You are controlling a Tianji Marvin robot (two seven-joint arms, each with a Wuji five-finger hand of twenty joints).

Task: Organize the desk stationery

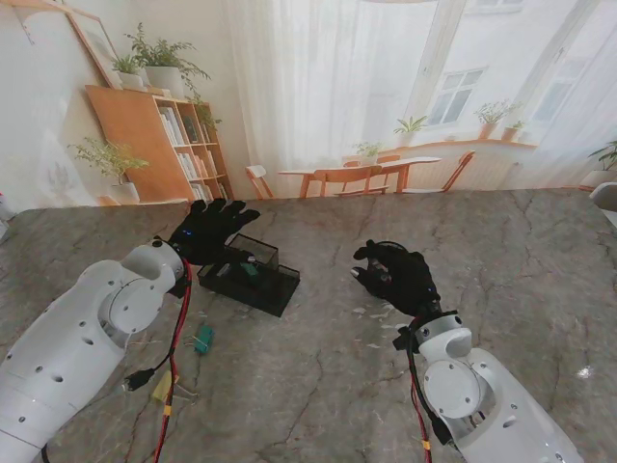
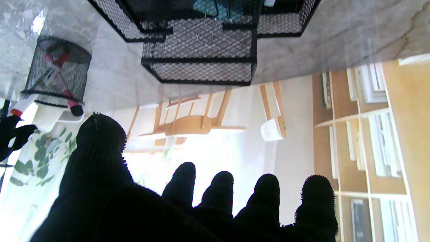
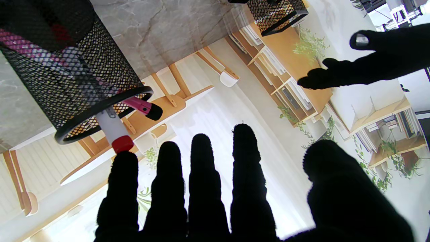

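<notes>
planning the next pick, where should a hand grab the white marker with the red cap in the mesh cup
Judging from the right wrist view, take the white marker by the capped end that sticks out past the rim of the mesh cup, pinching from the open mouth side and pulling along its length. The rest sits inside the mesh next to a pink pen, so a side approach is blocked.

White arms (image 1: 77, 338), black-gloved hands (image 1: 400, 275)

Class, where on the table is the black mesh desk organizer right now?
In the stand view, the black mesh desk organizer sits on the marble table, left of centre, just to the right of the left hand.
</notes>
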